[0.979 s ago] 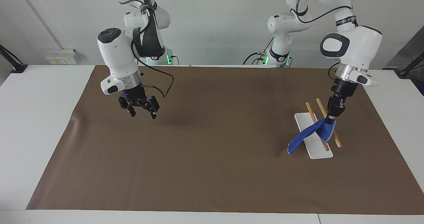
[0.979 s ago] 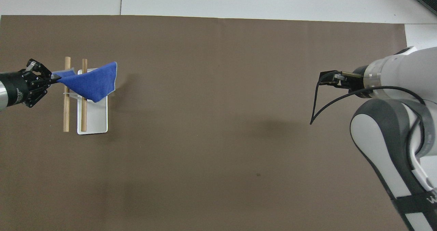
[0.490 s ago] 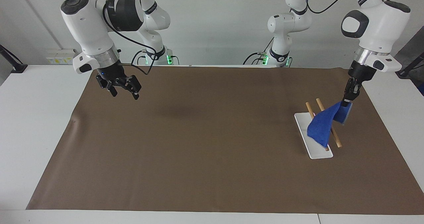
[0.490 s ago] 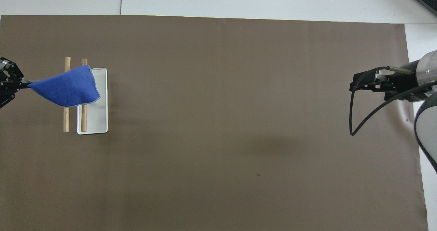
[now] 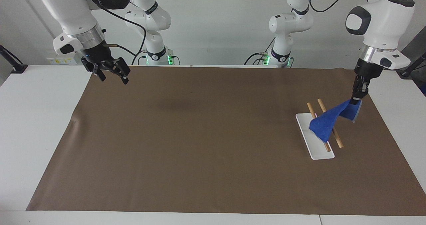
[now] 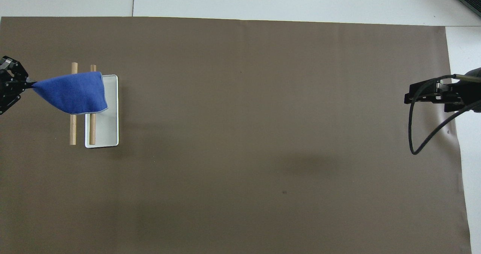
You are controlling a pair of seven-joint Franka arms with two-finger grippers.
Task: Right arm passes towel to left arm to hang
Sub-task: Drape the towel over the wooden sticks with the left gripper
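Note:
The blue towel (image 5: pixel 323 125) lies draped across the two wooden rods (image 5: pixel 336 139) of the rack, above its white base (image 5: pixel 321 153). My left gripper (image 5: pixel 355 100) is shut on one corner of the towel and holds that corner up, beside the rack toward the left arm's end of the table. In the overhead view the towel (image 6: pixel 71 92) covers the part of the rods (image 6: pixel 73 130) farther from the robots, and the left gripper (image 6: pixel 22 85) pinches its corner. My right gripper (image 5: pixel 111 73) is open and empty, raised over the mat's edge at the right arm's end; it also shows in the overhead view (image 6: pixel 411 95).
A brown mat (image 5: pixel 213 135) covers most of the white table (image 5: pixel 40 118). The rack's white base (image 6: pixel 109 130) sits on the mat near the left arm's end. A black cable (image 6: pixel 424 137) hangs from the right wrist.
The left gripper has drawn the towel's corner outward and a little up, pulling the cloth across both rods. The right arm has lifted and drawn back toward its own end of the table.

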